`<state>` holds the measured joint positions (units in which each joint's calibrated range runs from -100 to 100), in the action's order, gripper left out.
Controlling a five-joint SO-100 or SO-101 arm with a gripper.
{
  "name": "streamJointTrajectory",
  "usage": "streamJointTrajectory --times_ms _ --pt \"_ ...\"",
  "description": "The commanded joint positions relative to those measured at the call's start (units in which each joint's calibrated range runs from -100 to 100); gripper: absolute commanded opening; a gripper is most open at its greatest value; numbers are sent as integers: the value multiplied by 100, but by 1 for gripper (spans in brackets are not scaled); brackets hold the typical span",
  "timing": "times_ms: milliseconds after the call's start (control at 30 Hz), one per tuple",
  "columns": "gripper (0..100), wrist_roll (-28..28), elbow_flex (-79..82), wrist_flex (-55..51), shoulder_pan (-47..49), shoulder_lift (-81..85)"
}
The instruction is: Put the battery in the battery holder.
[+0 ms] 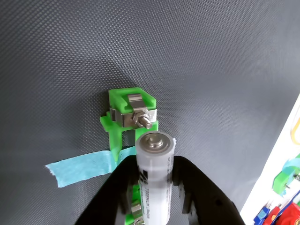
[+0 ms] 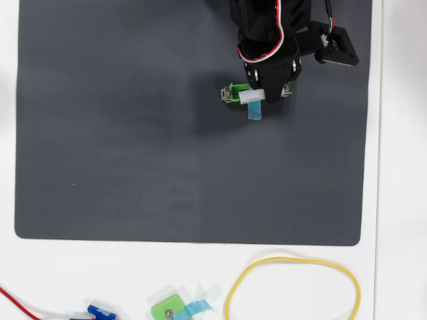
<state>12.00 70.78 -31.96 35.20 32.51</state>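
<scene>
In the wrist view the white battery (image 1: 154, 180) is clamped between my black fingers, its metal end facing the camera. My gripper (image 1: 154, 187) is shut on it. Just beyond and beneath lies the bright-green battery holder (image 1: 131, 110), its metal contact clip facing the battery end, with a light-blue tape strip (image 1: 82, 168) running off to the left. From overhead, the battery (image 2: 252, 96) sits over the battery holder (image 2: 233, 93) at the gripper (image 2: 257, 97), near the mat's upper middle. The holder's near end is hidden under the battery and fingers.
A dark grey mat (image 2: 133, 133) covers most of the white table. Off the mat's bottom edge lie a yellow cable loop (image 2: 293, 287), a small squarish green piece with blue tape (image 2: 170, 308), a blue connector (image 2: 101, 312) and a red wire (image 2: 17, 303).
</scene>
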Motion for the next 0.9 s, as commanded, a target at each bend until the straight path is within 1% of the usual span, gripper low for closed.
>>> streamJointTrajectory --times_ms 0,867 --pt "0 -31 -91 92 -111 -23" --pt "0 -26 -21 75 -111 -15"
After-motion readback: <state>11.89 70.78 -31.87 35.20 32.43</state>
